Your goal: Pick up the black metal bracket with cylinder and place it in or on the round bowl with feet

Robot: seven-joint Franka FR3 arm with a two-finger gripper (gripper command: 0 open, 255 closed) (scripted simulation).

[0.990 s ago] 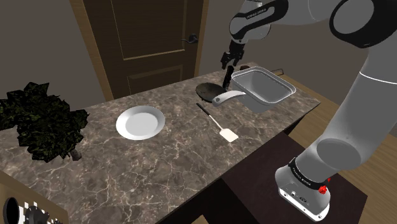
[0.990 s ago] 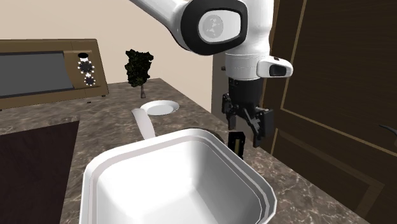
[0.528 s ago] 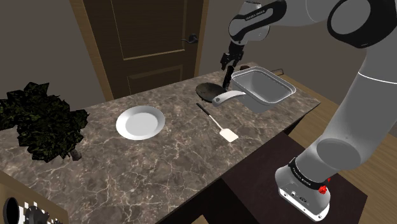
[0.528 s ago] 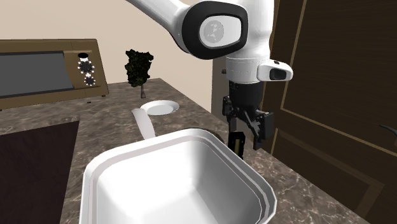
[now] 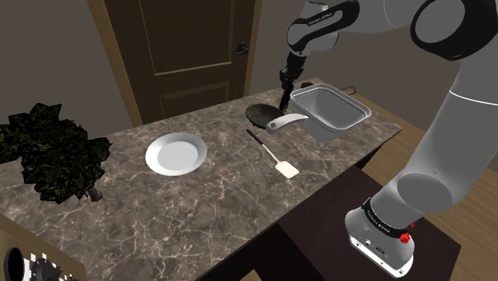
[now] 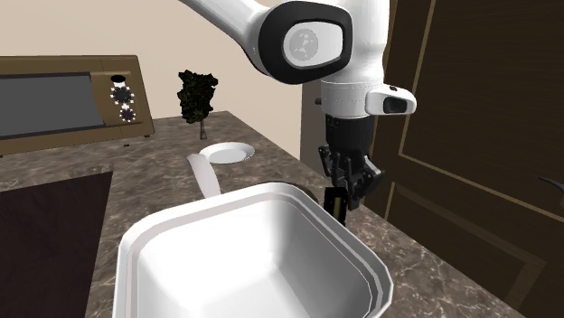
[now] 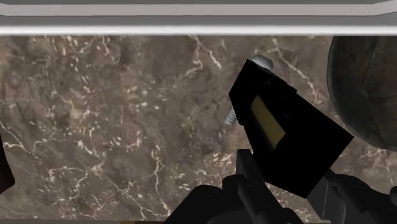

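The black bracket (image 7: 286,133), with a small silver cylinder (image 7: 233,116) sticking out of its side, stands on the marble counter (image 5: 199,199) between the white square basin (image 5: 329,110) and the dark round bowl (image 5: 259,114). My gripper (image 5: 285,89) comes down on it from above, and its fingers are shut on the bracket's upper part (image 6: 336,201). In the wrist view the gripper (image 7: 292,188) clasps the near end of the bracket, and the dark bowl (image 7: 369,89) lies just beside it. The bracket rests on the counter.
A white handle (image 5: 286,121) sticks out from the basin (image 6: 253,262). A white spatula (image 5: 275,157), a white plate (image 5: 176,153) and a dark leafy plant (image 5: 52,152) lie further along the counter. A brown door (image 5: 187,48) stands behind.
The fingers stood wide apart around the bracket's top and have now closed onto it. The arm has barely moved and the bracket stays in place.
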